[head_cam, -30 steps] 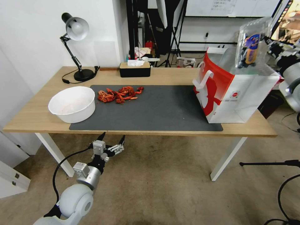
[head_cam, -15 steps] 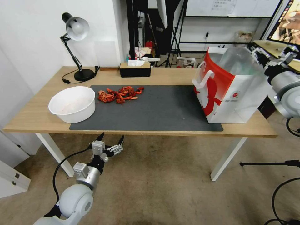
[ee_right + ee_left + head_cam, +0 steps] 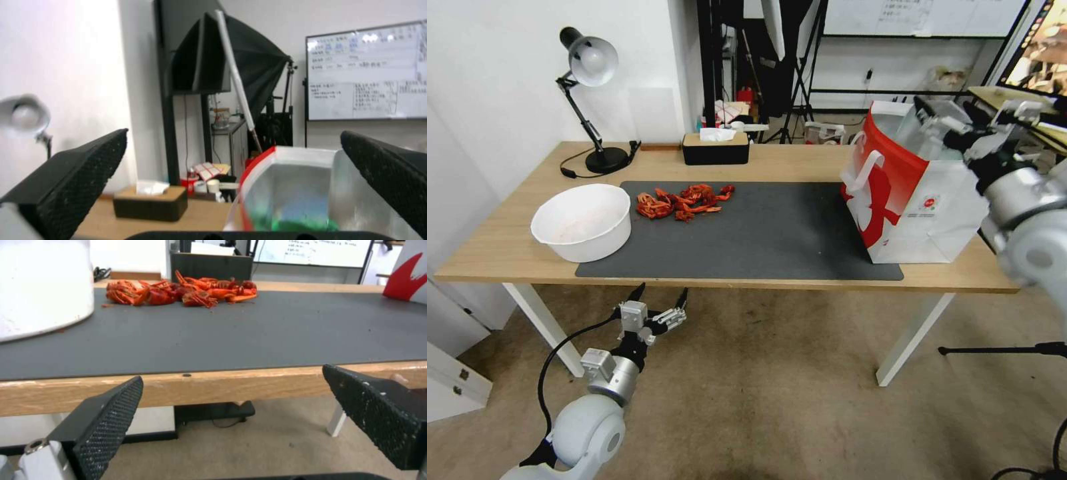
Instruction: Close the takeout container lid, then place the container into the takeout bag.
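Above the takeout bag (image 3: pixel 924 200) hangs the right gripper (image 3: pixel 960 130) — fingers spread, empty (left gripper (image 3: pixel 660 295) likewise, in front of the table (image 3: pixel 494 247)).

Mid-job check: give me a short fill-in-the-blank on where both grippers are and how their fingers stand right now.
1. The right gripper hovers over the mouth of the takeout bag with its fingers ____.
2. The left gripper is in front of the front edge of the ____, fingers open.
3. On the dark mat, the red crayfish pile lies beside the white ____.

Missing words: open; table; bowl
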Motion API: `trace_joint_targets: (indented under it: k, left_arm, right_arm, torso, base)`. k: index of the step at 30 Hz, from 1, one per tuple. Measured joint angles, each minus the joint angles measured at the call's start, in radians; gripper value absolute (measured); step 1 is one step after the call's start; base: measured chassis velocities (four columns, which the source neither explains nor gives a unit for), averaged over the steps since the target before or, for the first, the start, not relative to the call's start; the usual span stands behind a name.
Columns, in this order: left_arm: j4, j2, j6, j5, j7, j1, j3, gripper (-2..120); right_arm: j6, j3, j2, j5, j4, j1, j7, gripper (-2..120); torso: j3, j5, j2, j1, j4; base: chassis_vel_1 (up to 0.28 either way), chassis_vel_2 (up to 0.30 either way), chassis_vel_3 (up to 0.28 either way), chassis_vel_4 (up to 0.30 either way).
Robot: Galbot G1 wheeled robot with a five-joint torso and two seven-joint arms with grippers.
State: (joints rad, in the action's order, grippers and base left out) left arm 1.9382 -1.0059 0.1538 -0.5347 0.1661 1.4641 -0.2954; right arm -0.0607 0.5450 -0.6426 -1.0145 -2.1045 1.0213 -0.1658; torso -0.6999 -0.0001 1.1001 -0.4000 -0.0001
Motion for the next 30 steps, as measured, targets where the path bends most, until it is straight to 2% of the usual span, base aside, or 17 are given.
trace_joint_targets:
  k: [2,3,6,8,13,18,19,22,30]
  left_arm:
    - [0.005,-0.006,0.0,0.006,0.012,0.009,-0.005,100]
    - [0.005,-0.006,0.0,0.006,0.012,0.009,-0.005,100]
    - [0.012,-0.018,0.003,0.027,0.032,0.027,-0.016,100]
    - [0.013,-0.02,0.005,0.031,0.036,0.03,-0.018,100]
    - [0.019,-0.035,0.008,0.05,0.076,0.049,-0.024,100]
    - [0.019,-0.046,0.011,0.078,0.114,0.056,-0.025,100]
    - [0.019,-0.046,0.011,0.078,0.114,0.056,-0.025,100]
    - [0.014,-0.062,0.028,0.12,0.152,0.056,-0.022,100]
    - [-0.005,-0.085,0.035,0.155,0.181,0.063,-0.008,100]
  right_arm:
    - [0.016,0.022,-0.02,0.083,-0.053,0.083,0.007,114]
    - [0.016,0.022,-0.02,0.083,-0.053,0.083,0.007,114]
    - [0.016,0.04,-0.078,0.197,-0.13,0.206,0.01,114]
    - [0.016,0.041,-0.093,0.224,-0.144,0.236,0.01,114]
    - [0.043,0.043,-0.217,0.384,-0.186,0.411,0.011,107]
    - [0.134,0.029,-0.345,0.529,-0.173,0.56,0.019,100]
    - [0.134,0.029,-0.345,0.529,-0.173,0.56,0.019,100]
    - [0.224,-0.008,-0.426,0.644,-0.126,0.673,-0.006,100]
    - [0.29,-0.052,-0.504,0.743,-0.059,0.741,-0.087,100]
  torso:
    - [0.0,0.0,0.0,0.0,-0.0001]
    - [0.0,0.0,0.0,0.0,-0.0001]
    - [0.0,0.0,0.0,0.0,0.0002]
    - [0.0,-0.0002,0.0,0.0,0.0002]
    - [0.0,0.0002,0.0,0.0,0.0001]
    - [0.0,-0.0002,0.0,0.0,-0.0002]
    - [0.0,-0.0002,0.0,0.0,-0.0002]
    - [0.0,-0.0001,0.0,0.0,0.0]
    - [0.0,-0.0002,0.0,0.0,0.0]
  base:
    - [0.0,0.0,0.0,0.0]
    - [0.0,0.0,0.0,0.0]
    - [0.0,0.0,0.0,0.0]
    - [0.0,0.0,0.0,0.0]
    - [0.0,0.0,0.0,0.0]
    - [0.0,0.0,0.0,0.0]
    - [0.0,0.0,0.0,0.0]
    - [0.0,0.0,0.0,0.0]
    - [0.0,0.0,0.0,0.0]
